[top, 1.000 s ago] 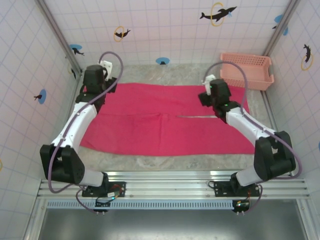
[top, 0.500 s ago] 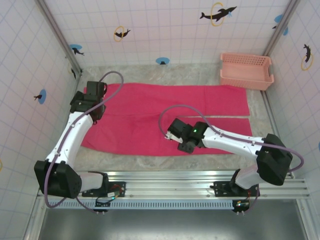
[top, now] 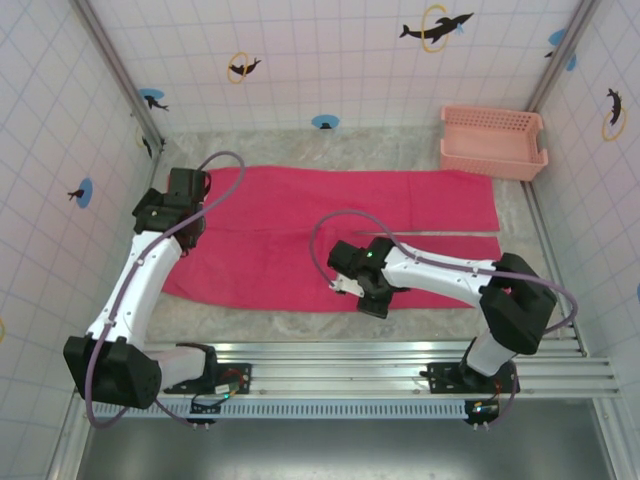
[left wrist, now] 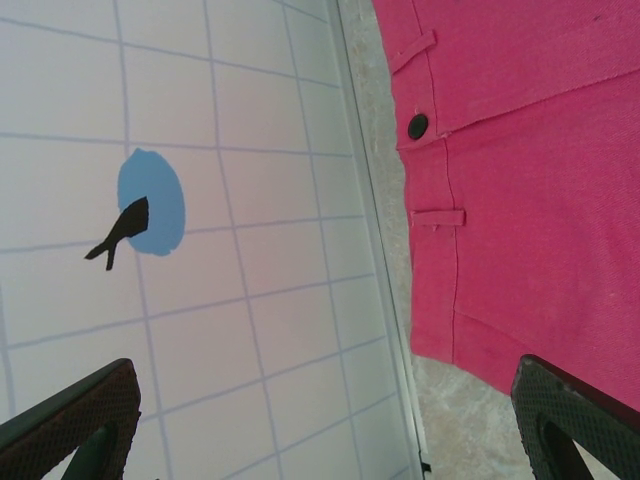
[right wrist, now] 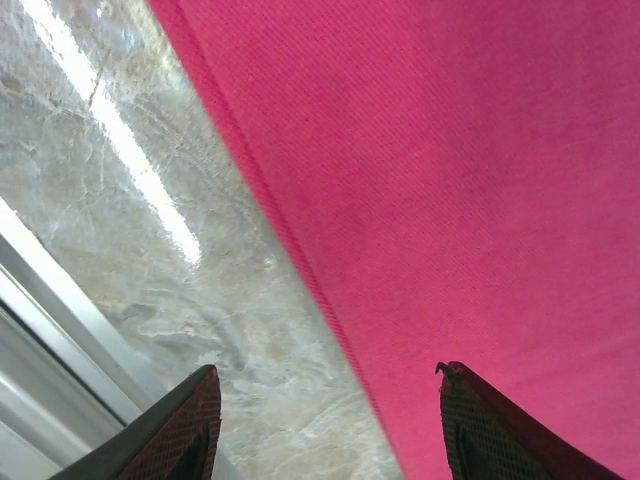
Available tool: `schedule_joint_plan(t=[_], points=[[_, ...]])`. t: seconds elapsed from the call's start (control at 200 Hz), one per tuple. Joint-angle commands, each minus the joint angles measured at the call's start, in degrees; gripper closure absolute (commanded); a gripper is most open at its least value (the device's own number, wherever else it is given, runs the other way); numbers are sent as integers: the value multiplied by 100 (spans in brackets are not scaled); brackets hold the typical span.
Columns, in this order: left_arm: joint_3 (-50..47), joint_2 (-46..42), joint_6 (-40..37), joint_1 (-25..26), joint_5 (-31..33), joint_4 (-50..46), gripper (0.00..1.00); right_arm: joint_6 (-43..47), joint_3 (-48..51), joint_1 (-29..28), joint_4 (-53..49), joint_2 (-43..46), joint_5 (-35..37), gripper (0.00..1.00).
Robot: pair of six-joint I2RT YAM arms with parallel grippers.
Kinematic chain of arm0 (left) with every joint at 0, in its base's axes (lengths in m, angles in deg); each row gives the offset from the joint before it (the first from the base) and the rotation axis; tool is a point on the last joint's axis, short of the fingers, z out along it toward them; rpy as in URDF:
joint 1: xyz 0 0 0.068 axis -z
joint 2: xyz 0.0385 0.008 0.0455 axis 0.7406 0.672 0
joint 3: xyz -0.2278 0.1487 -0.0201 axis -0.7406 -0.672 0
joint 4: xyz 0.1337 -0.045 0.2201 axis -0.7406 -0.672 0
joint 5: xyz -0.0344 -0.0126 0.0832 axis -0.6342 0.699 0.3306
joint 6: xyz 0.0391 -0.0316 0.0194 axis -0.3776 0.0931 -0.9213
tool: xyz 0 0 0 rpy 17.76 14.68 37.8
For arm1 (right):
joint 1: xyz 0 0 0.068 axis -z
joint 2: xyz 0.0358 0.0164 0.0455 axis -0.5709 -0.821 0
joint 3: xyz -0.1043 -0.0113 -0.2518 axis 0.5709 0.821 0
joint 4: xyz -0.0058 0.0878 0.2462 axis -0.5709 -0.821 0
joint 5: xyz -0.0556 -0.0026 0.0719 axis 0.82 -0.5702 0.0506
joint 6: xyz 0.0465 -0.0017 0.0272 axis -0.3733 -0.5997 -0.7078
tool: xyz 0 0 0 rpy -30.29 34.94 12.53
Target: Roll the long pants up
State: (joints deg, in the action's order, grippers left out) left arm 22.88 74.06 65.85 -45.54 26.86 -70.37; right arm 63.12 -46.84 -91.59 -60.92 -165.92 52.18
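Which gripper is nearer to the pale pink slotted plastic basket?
Right. The right gripper is over the near edge of the magenta-red cloth pants, left of the pink basket; the left gripper is far across, by the left wall.

The pants [top: 330,235] lie flat over most of the table [top: 260,325], leaving the middle low and open above. A bare strip of table runs along the near edge up to the metal rail [top: 340,352], and another along the back wall [top: 330,70]. The basket [top: 493,142] fills the far right corner. The left wall [left wrist: 200,300] stands close beside the left gripper [left wrist: 322,365]. The right arm [top: 440,270] stretches low across the near right side.
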Motion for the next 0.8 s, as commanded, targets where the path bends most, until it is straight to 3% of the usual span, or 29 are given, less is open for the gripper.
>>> schedule_joint_plan(t=[0.0,0.295,0.546,0.651,0.796], points=[[-37,-100,-195,-22,100,-129,3,-195,-206,-27,-241,-230,-343,40],[-142,-67,-506,-20,-32,141,3,-320,-231,0,-5,-908,-485,48],[-222,1,-615,-22,-125,243,3,-292,-309,68,233,-1405,3,52],[-278,-28,-650,-22,-177,231,2,-273,-342,108,312,-1587,186,61],[-525,-178,-673,75,-231,220,3,-316,-357,296,437,-1588,302,88]])
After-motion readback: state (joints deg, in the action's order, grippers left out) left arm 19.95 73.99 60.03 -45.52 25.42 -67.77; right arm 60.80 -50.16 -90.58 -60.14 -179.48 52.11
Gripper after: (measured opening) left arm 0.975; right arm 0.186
